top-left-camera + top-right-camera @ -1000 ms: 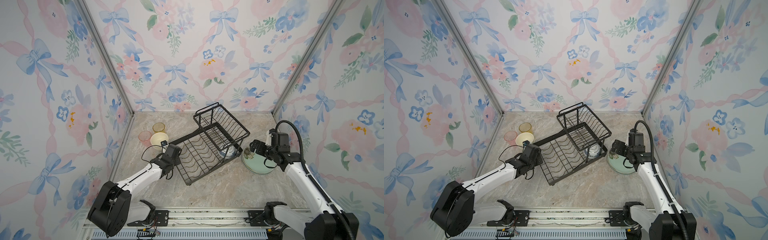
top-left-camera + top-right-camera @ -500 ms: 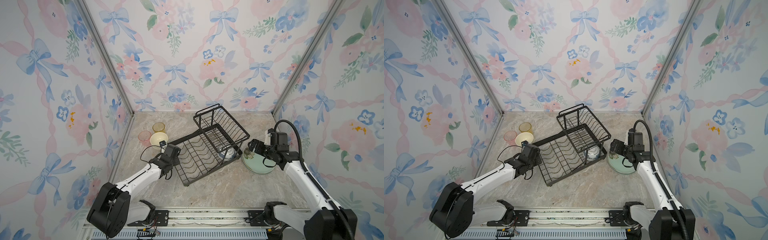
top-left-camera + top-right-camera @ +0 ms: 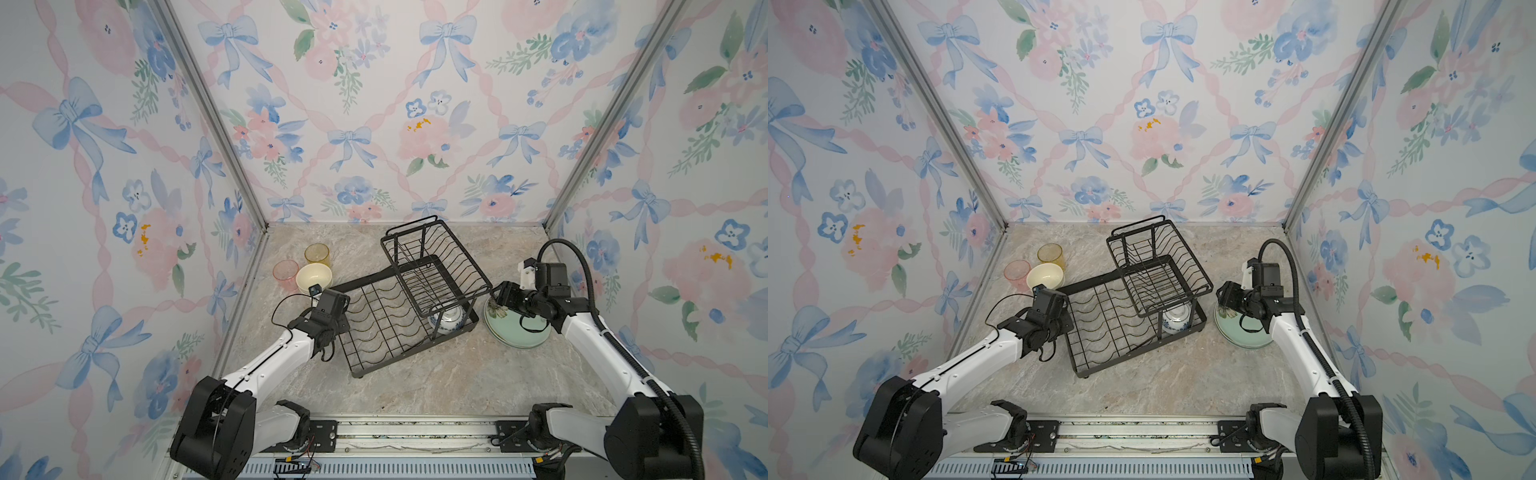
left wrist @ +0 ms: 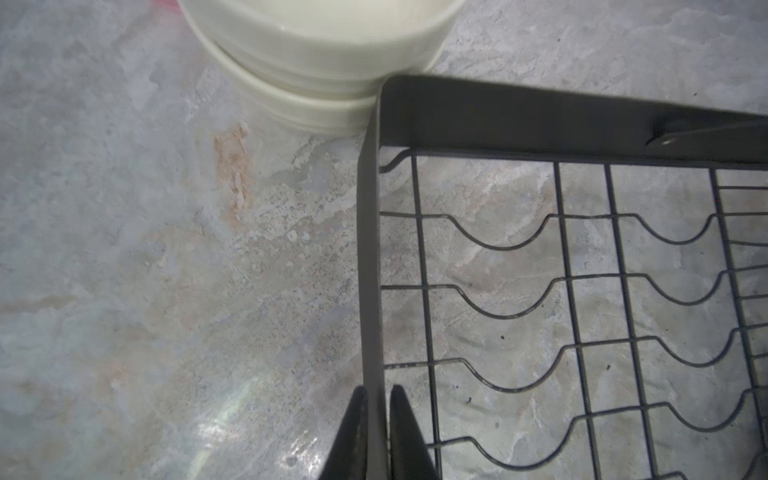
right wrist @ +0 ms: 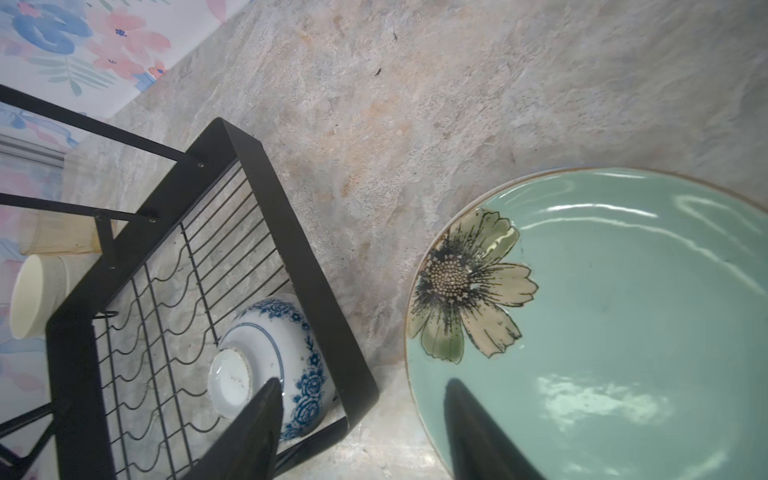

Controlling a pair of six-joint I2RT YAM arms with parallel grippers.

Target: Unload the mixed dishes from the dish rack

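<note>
While the left pincer [image 4: 377, 390] clamps the dish rack [image 4: 371, 249] rim, seemingly to steady it, the right pincer [image 5: 363, 384] hangs half-open and empty beside the blue-and-white patterned bowl [image 5: 286, 328].

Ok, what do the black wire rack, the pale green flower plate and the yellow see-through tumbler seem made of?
Black wire rack: probably metal, matte dark coating; thin rigid wires, flat band.
Pale green flower plate: likely glazed ceramic; glossy reflections.
Yellow see-through tumbler: tinted plastic or glass, unclear.
</note>
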